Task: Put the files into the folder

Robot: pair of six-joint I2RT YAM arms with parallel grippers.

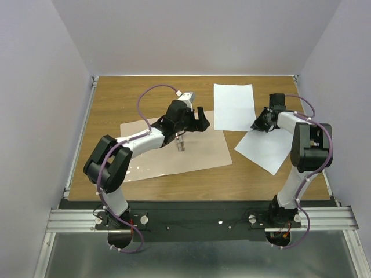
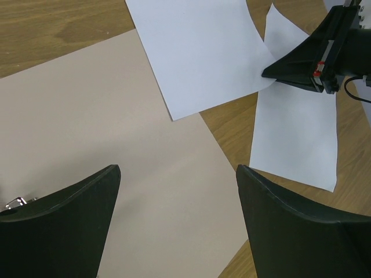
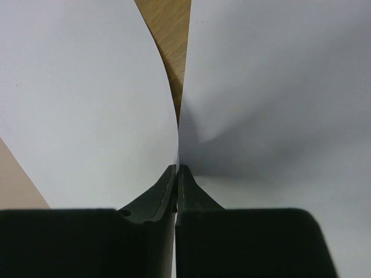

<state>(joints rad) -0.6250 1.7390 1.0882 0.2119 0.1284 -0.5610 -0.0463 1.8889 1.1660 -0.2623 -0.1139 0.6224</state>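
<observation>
1. The brown wood-grain counter [image 1: 124, 98] carries all the items.
2. The flat, pinkish-tan rectangular folder [image 1: 200, 153] lies on the counter left of centre, slightly skewed to the counter edges.
3. The two thin white rectangular paper sheets lie to the right of the folder, and neither is inside it.
   - The far sheet [image 1: 233, 106] lies nearly square to the counter. Its near left corner overlaps the folder's far right corner.
   - The near sheet [image 1: 268, 149] lies turned at an angle on the bare counter. Its far corner meets the near right corner of the far sheet.
4. The left gripper [image 1: 202, 120] hangs above the far right part of the folder. Its fingers [image 2: 64, 226] are spread wide, with only the folder surface visible between them.
5. The right gripper [image 1: 258, 124] sits at the point where the two sheets meet.
   - Its fingers [image 3: 162, 191] are pressed together, pinching paper at that junction.
   - In the right wrist view, the far sheet curves up toward the fingertips.
   - Only the far sheet is clamped.
</observation>
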